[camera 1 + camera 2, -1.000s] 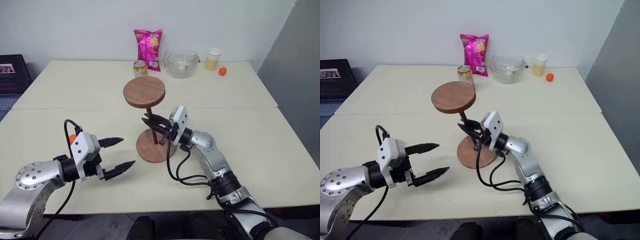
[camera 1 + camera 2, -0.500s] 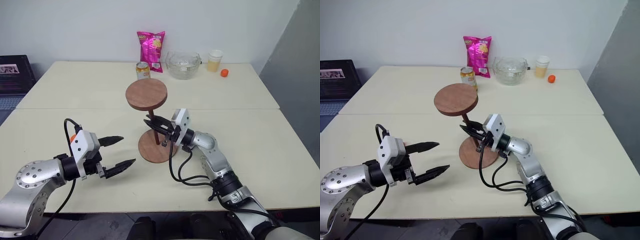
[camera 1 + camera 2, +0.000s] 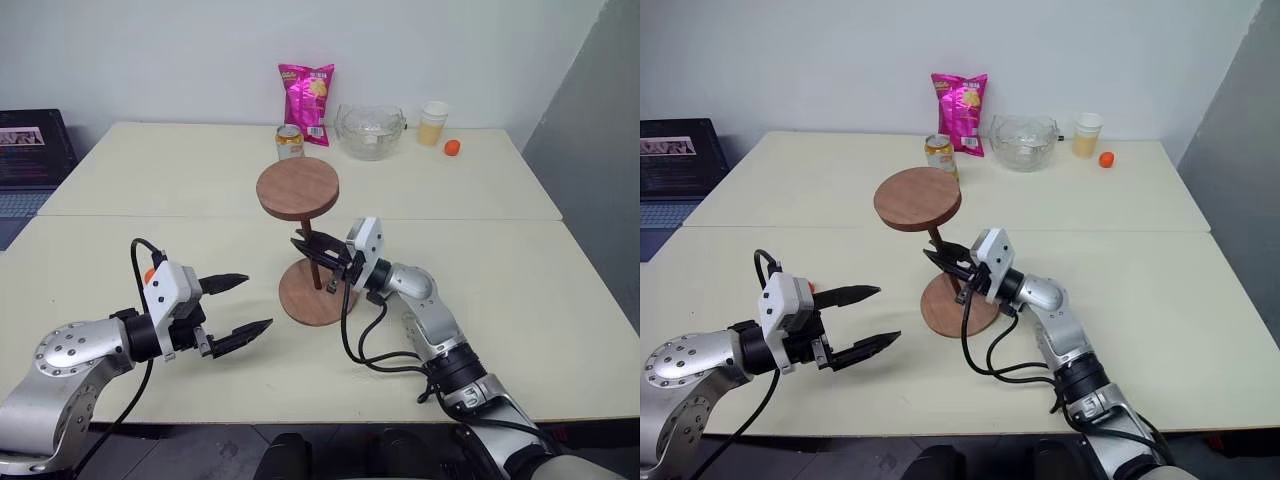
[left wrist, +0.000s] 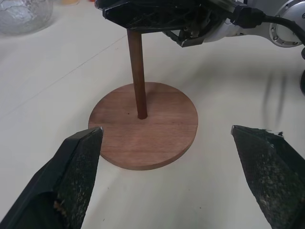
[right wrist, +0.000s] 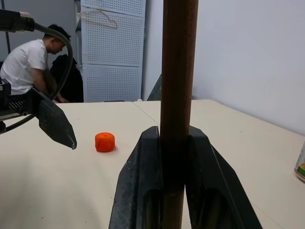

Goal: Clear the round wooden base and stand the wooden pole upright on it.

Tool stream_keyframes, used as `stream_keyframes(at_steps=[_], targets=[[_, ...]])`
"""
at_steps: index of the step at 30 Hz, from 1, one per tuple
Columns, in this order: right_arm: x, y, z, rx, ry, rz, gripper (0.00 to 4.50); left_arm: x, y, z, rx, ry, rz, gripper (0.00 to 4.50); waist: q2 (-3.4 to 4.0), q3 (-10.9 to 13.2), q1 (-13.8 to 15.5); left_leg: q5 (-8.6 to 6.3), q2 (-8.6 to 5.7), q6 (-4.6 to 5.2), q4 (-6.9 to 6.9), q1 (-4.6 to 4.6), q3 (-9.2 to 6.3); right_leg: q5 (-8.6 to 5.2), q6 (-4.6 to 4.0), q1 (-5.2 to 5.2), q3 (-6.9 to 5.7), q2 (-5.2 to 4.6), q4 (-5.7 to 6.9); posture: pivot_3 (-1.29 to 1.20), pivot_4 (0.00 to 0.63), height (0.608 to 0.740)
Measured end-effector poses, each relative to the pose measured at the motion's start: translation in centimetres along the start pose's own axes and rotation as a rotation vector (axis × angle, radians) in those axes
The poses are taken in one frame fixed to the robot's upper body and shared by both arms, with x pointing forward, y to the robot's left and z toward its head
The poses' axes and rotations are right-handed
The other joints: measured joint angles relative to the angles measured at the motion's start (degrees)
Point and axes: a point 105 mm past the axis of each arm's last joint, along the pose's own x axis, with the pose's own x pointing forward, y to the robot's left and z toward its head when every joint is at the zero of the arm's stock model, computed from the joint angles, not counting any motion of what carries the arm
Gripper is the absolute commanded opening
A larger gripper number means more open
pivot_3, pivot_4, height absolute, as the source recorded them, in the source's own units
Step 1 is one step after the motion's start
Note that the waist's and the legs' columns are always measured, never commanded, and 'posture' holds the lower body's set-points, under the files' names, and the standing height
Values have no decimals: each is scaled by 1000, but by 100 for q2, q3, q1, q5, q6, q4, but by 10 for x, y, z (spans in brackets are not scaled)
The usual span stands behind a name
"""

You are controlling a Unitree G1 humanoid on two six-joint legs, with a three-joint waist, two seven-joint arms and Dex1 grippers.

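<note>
right gripper [image 3: 318,258] clamps the wooden pole [image 3: 313,268] upright on the round wooden base [image 3: 318,293].

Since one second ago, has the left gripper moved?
No. The left gripper sits equally far from the base; only the camera shifted.

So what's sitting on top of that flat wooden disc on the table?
The wooden pole stands in the centre of the round wooden base, clamped by the right gripper. The pole's foot covers the centre hole.
</note>
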Motion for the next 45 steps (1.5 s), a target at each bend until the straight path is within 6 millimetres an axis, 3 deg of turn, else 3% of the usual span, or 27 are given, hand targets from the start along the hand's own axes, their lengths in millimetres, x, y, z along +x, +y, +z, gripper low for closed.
stream_keyframes(at_steps=[2, 4, 5, 9, 10, 19, 28, 34, 39, 45], targets=[[-1, 0, 1, 2, -2, 0, 245, 0, 0, 0, 2, -1, 0, 4500, 1, 1, 0, 0, 0, 0, -2, -1, 0, 0, 0, 0, 0, 0, -4, 0, 150, 740], [-1, -1, 1, 2, -3, -6, 947, 0, 0, 0, 3, -1, 0, 4500, 1, 2, 2, 0, 0, 0, -2, -5, 0, 0, 0, -1, -1, 0, -7, 0, 150, 740], [-2, -2, 0, 1, 6, -10, 1048, 0, 1, -1, 3, 0, 0, 4500, 1, 2, 3, 0, 0, 0, -2, -6, -1, 0, 0, -2, -1, 0, -7, 0, 150, 740], [-28, 1, -47, 115, 178, -50, 2094, -1, 2, -5, -8, 9, 0, 4500, -22, 39, -6, 0, 0, 0, 4, -50, 1, 2, -2, -42, 0, 0, -4, 0, 150, 740], [-31, 1, -51, 127, 193, -55, 2309, -2, 2, -6, -10, 13, -1, 4500, -16, 59, -13, 0, 0, 0, 4, -57, 4, 2, -2, -52, 3, 0, -1, 0, 150, 740], [-26, 5, -32, 125, 143, 2, 4474, -1, 2, -6, 13, 5, -8, 4500, -10, 79, -65, 0, 24, -1, -7, -58, 5, -4, -12, -68, -1, 21, 14, 0, 150, 740], [-41, 3, -17, 62, 191, 70, 4474, -2, 8, -7, 15, 5, 16, 4500, -10, 92, -44, 0, 24, -1, -6, -59, 6, -4, -11, -68, -1, 21, 11, 0, 150, 740], [-74, -14, -1, -29, 298, 101, 4474, -9, 23, -15, 31, 137, 119, 4500, -17, 141, -28, -1, 23, -1, -5, -64, 5, -4, -10, -69, -2, 20, 9, 0, 150, 740], [-118, -41, 34, -116, 390, 105, 4474, -19, 35, -9, 65, 167, 207, 4500, -21, 168, -6, -1, 22, -2, -5, -69, 4, -4, -9, -70, -4, 19, 4, 0, 150, 740], [-143, -43, 60, -116, 433, 156, 4474, -24, 42, 2, 79, 161, 225, 4500, -23, 179, -8, -1, 25, -2, -4, -69, 4, -6, -7, -70, -9, 21, 6, 0, 150, 740]])
